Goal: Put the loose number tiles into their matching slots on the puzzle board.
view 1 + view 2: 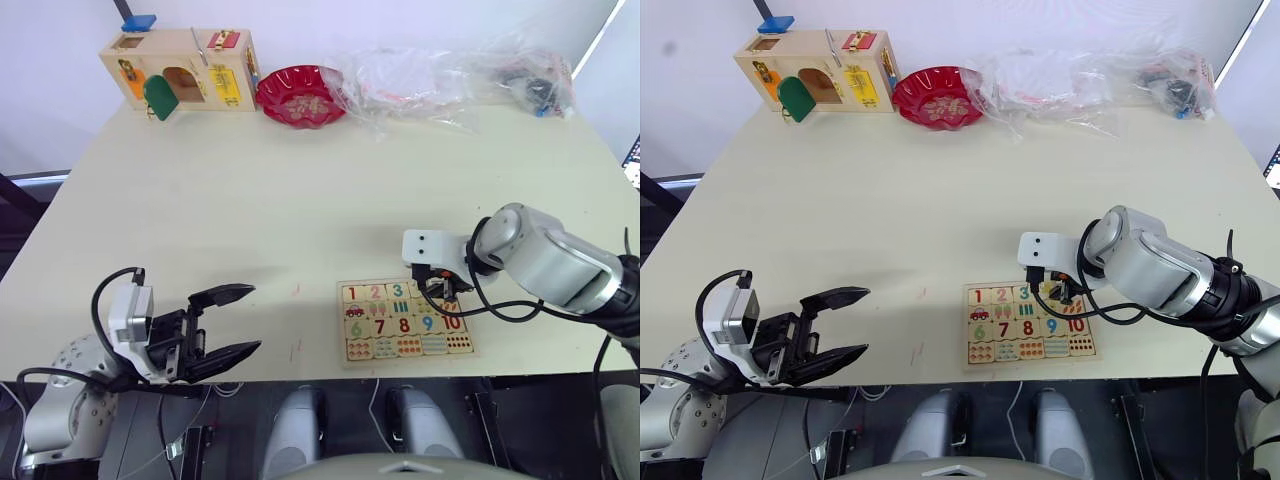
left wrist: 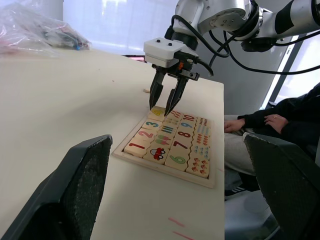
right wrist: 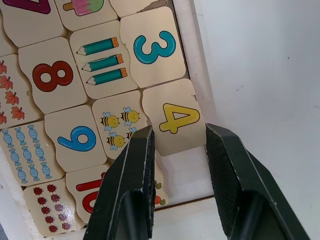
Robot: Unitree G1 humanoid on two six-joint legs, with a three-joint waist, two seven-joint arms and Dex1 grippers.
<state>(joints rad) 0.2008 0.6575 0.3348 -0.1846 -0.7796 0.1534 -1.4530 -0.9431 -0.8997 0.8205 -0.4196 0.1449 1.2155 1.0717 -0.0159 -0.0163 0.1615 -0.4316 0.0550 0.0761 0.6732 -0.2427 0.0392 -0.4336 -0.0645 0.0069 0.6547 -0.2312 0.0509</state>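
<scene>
Left hand gapes empty: right hand [image 3: 175, 150] grips tile 4 [image 3: 176, 120] at the board's [image 1: 405, 356] edge.

The two head views look forward and down over the whole table [image 1: 250, 200], sharing nearly the same scene. The left wrist camera looks low across the tabletop toward the puzzle board [image 2: 170, 145] from a distance. The right wrist camera looks straight down, very close above that board's far edge.
</scene>
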